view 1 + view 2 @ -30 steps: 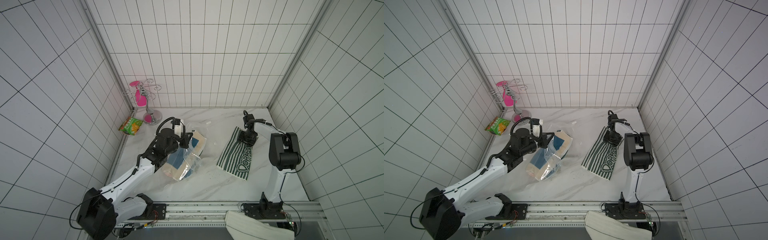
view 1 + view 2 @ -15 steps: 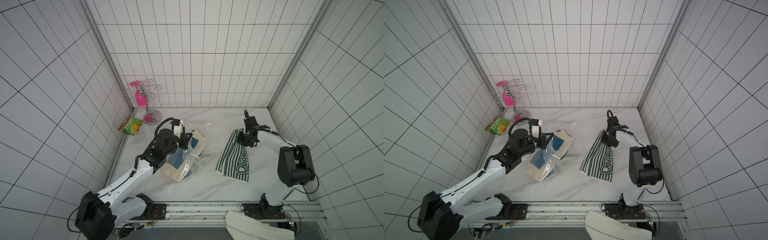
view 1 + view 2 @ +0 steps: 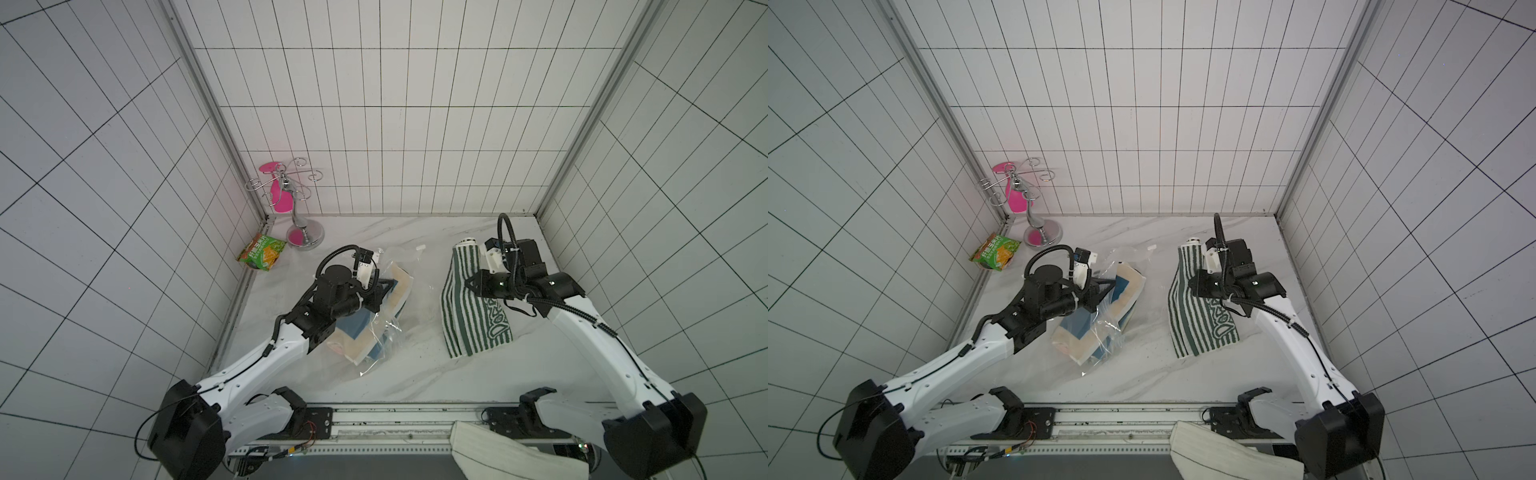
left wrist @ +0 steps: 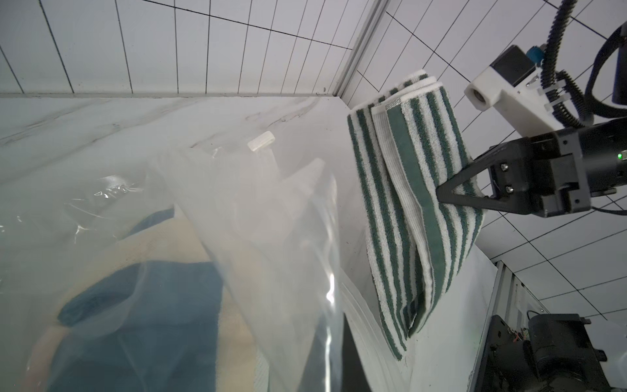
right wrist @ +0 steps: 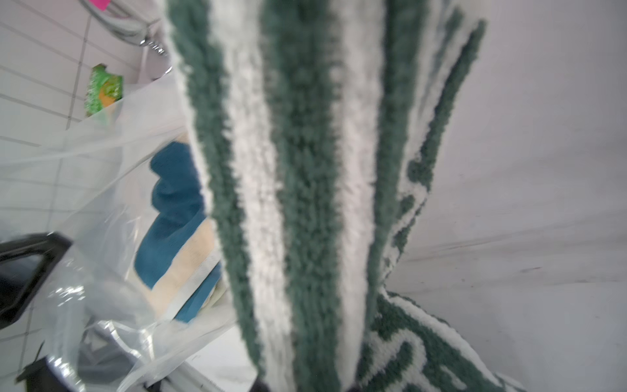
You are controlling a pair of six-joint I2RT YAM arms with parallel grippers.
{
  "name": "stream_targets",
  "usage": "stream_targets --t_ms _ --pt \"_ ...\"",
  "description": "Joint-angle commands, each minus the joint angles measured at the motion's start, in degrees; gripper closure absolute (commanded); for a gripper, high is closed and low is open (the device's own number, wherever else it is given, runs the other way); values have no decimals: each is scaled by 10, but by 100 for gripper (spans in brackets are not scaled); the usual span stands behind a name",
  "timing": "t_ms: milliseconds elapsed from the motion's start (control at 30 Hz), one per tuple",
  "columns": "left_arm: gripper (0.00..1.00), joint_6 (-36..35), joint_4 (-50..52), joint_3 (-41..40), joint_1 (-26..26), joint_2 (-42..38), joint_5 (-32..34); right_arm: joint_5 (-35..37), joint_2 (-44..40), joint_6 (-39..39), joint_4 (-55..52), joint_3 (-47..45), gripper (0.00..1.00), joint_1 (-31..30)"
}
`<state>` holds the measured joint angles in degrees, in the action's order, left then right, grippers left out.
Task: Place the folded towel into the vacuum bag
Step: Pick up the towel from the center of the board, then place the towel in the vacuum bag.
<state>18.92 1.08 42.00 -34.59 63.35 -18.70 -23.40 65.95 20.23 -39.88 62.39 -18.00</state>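
Right gripper: pinches the green-and-white striped folded towel, which is partly lifted.
Left gripper: pressed together on the clear crinkly vacuum bag.
Relation: bag lies to towel's left, apart; towel's long axis runs front to back.

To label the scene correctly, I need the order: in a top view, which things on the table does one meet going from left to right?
From the left: green snack packet → chrome stand → vacuum bag → striped towel.
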Motion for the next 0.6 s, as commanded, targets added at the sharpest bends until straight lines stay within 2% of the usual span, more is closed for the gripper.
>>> stream_targets --t_ms 0,167,300,433,567 --pt "100 -17 -13 -2 -17 -1 -1 -140 3 -9 -41 42 100 -12" --pt "100 -18 -16 3 -34 -6 13 -247 66 14 -44 60 100 -63" --pt "100 -19 -28 7 -50 -9 31 -288 143 15 -24 58 100 -121" --pt "100 -28 -30 17 -76 -5 45 -294 218 31 20 56 100 -141" --pt "100 -30 -39 20 -111 5 49 -300 290 28 32 124 100 -141"
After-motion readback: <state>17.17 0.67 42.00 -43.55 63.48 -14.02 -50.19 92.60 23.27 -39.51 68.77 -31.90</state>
